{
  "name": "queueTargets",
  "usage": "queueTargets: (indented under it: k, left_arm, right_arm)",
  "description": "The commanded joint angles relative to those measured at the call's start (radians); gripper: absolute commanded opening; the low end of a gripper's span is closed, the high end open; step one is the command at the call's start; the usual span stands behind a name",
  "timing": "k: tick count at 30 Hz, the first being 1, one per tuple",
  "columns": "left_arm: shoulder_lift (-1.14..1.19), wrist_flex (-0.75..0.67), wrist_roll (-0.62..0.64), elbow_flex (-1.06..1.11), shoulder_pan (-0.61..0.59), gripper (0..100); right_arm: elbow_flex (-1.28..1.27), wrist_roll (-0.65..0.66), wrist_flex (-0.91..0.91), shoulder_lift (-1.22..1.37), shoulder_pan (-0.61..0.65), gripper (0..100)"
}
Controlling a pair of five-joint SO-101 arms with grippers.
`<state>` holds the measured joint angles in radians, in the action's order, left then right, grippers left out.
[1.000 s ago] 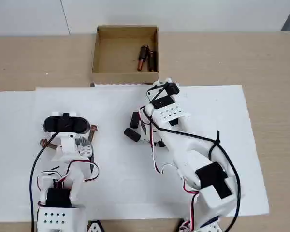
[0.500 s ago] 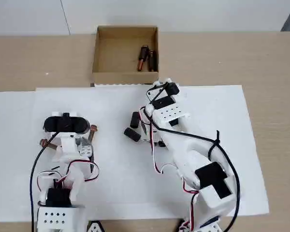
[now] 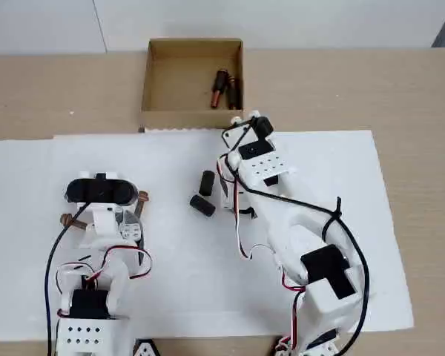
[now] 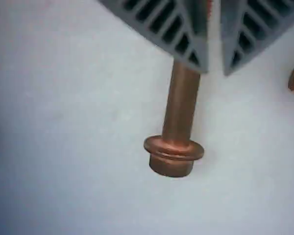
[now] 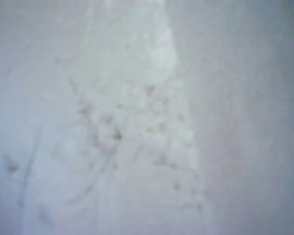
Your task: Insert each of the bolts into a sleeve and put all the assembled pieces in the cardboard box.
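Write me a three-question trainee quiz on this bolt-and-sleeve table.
1. True or false: copper-and-black pieces already lie in the cardboard box.
2. How many loose black sleeves lie on the white paper?
3. What lies by the left gripper in its wrist view? A) a copper bolt B) a black sleeve C) a screwdriver
Key: 1 true; 2 two; 3 A.
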<state>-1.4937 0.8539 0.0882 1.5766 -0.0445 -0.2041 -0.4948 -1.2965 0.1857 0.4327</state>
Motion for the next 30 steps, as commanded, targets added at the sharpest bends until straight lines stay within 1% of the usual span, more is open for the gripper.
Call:
queueTargets:
  k: [1, 9, 23, 27, 30]
  left_arm:
    - [-0.011, 0.005, 0.002, -0.007, -0.006, 1]
    - [-0.011, 0.005, 0.002, -0.007, -0.006, 1]
    - [-0.011, 0.005, -0.003, -0.007, -0.006, 1]
    - [-0.011, 0.005, -0.003, -0.007, -0.006, 1]
    - [-0.011, 0.005, -0.003, -0.008, -0.005, 1]
  right_arm:
    - [0.055, -0.008, 0.002, -0.025, -0.005, 0.4]
    - [0.055, -0.003, -0.122, -0.170, -0.004, 0.4]
    - [0.049, 0.178, -0.355, -0.564, -0.007, 0.4]
    - [0.049, 0.261, -0.355, -0.708, -0.010, 0.4]
    - [0.046, 0.307, -0.331, -0.791, -0.048, 0.4]
